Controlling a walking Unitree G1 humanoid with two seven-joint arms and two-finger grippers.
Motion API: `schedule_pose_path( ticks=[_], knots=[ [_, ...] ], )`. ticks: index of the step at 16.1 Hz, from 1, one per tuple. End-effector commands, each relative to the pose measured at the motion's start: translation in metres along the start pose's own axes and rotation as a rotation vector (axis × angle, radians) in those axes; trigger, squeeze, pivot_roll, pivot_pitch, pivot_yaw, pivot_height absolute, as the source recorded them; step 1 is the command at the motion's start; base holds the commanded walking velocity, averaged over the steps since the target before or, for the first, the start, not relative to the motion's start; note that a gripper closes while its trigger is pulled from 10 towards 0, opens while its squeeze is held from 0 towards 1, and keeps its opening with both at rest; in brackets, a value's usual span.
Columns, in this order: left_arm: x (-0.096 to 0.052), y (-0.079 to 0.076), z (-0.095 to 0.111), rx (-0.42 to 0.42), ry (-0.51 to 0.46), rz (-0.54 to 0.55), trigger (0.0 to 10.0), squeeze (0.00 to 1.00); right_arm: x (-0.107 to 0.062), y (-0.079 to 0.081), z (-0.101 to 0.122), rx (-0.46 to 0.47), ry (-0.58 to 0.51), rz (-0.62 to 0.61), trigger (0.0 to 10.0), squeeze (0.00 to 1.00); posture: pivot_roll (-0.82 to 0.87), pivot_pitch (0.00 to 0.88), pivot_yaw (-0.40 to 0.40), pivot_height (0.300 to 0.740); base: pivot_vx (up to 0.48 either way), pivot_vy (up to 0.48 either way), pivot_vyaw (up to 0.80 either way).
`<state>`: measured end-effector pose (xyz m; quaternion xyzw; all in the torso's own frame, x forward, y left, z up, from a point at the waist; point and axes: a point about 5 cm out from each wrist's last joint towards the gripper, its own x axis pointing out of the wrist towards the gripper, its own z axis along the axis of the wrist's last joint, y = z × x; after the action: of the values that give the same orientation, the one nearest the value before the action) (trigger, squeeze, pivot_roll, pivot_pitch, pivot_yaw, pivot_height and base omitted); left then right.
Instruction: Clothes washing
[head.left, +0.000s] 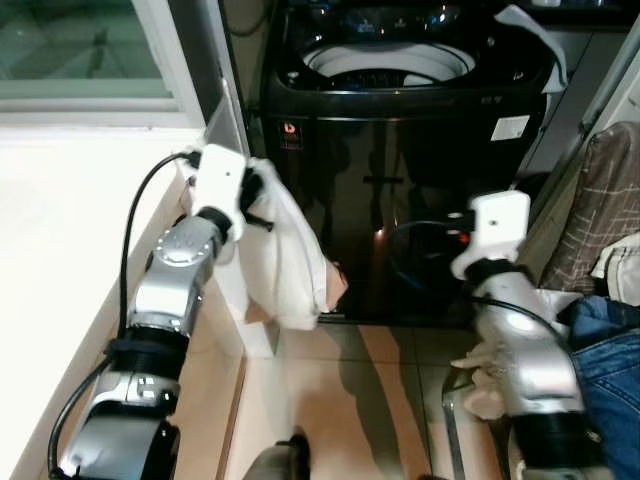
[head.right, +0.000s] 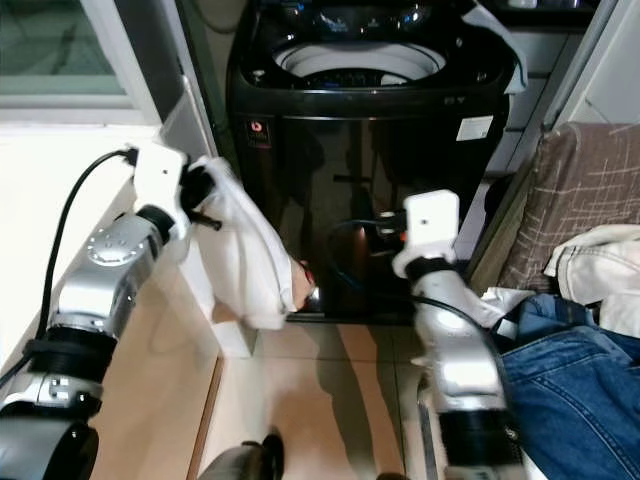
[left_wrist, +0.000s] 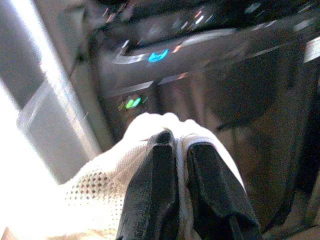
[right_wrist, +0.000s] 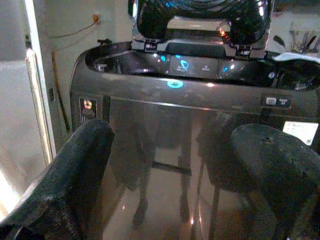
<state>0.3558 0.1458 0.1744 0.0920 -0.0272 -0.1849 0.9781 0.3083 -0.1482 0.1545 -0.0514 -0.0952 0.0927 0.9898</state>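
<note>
- My left claw (left_wrist: 181, 165) is pinched tight on a white cloth (head.left: 285, 255); in the left wrist view the two black fingers (left_wrist: 152, 195) sit nearly together with a fold of mesh fabric squeezed between them.
- The cloth hangs from that claw, draping down beside the front left corner of the washer (head.left: 400, 180), clear of the floor as far as I can see.
- The washer stands straight ahead, dark and glossy, its lid up and the drum (head.left: 388, 62) open at the top, panel lights glowing.
- My right claw (right_wrist: 175, 165) is spread wide and holds nothing; it faces the washer's front, with the fingers apart on either side of the right wrist view.
- To my right lies a pile of laundry, jeans (head.right: 565, 385) among it, waiting its turn.
- Step in hand, as I judge it: carrying this cloth to the drum. It is lifted but hangs well below the washer's rim.
- Next move calls for raising my left arm above the rim, reaching forward over the opening, then parting the fingers so the cloth drops inside.
- The trailing end could snag on the rim, so I want it fully over first.
</note>
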Motion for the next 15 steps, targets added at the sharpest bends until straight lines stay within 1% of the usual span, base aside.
schedule_pose_path(
  ticks=[1, 2, 3, 5, 7, 9, 10, 12, 13, 14, 15],
  knots=[
    [-0.001, -0.007, 0.004, 0.016, -0.03, -0.031, 0.0, 0.0, 0.005, 0.009, 0.003, -0.013, -0.026, 0.022, 10.0, 0.0, -0.12, 0.002, 0.043, 0.74, 0.0, 0.0, 0.0],
    [-0.002, -0.012, -0.001, 0.0, -0.019, -0.039, 0.0, 0.0, 0.008, 0.014, 0.001, -0.003, -0.015, 0.032, 10.0, 0.0, -0.12, 0.001, 0.042, 0.74, 0.0, 0.0, 0.0],
    [-0.003, -0.019, -0.008, -0.023, -0.004, -0.049, 0.0, 0.0, 0.01, 0.018, -0.003, 0.015, 0.002, 0.04, 10.0, 0.0, -0.11, 0.0, 0.035, 0.74, 0.0, 0.0, -0.76],
    [-0.005, -0.025, -0.015, -0.032, 0.009, -0.05, 0.0, 0.0, 0.012, 0.018, -0.008, -0.011, 0.019, 0.05, 10.0, 0.0, -0.11, 0.0, 0.032, 0.74, 0.0, 0.0, -0.76],
    [-0.009, -0.026, -0.018, -0.038, -0.005, 0.009, 0.0, 0.0, 0.013, 0.018, -0.01, -0.019, 0.025, 0.063, 10.0, 0.0, -0.09, 0.0, 0.012, 0.74, 0.0, 0.0, 0.0],
    [-0.016, -0.02, -0.021, -0.047, -0.002, 0.093, 0.0, 0.0, 0.014, 0.011, -0.01, -0.005, 0.022, 0.048, 10.0, 0.0, -0.09, 0.0, 0.007, 0.74, 0.0, 0.0, 0.0],
    [-0.021, -0.017, -0.026, -0.084, 0.007, 0.131, 0.0, 0.0, 0.014, 0.008, -0.012, 0.006, 0.033, 0.037, 10.0, 0.0, -0.08, 0.0, 0.005, 0.74, 0.0, 0.0, 0.0],
    [-0.037, -0.015, -0.043, -0.099, 0.078, 0.193, 0.0, 0.0, 0.009, 0.001, -0.019, 0.016, 0.064, 0.019, 10.0, 0.0, -0.07, 0.0, 0.001, 0.74, 0.0, 0.0, 0.0],
    [-0.049, -0.02, -0.054, -0.098, 0.137, 0.198, 0.0, 0.0, 0.004, -0.001, -0.023, 0.012, 0.078, 0.018, 10.0, 0.0, -0.07, 0.0, 0.001, 0.74, 0.0, 0.0, 0.0],
    [-0.062, -0.033, -0.059, -0.072, 0.191, 0.154, 0.0, 0.0, -0.006, -0.003, -0.031, 0.004, 0.102, 0.024, 10.0, 0.0, -0.05, 0.0, 0.0, 0.74, 0.0, 0.0, 0.0],
    [-0.061, -0.035, -0.057, -0.061, 0.183, 0.148, 0.0, 0.0, -0.007, -0.002, -0.033, 0.005, 0.11, 0.028, 10.0, 0.0, -0.05, 0.0, -0.003, 0.74, 0.0, 0.0, 0.0]
  ],
)
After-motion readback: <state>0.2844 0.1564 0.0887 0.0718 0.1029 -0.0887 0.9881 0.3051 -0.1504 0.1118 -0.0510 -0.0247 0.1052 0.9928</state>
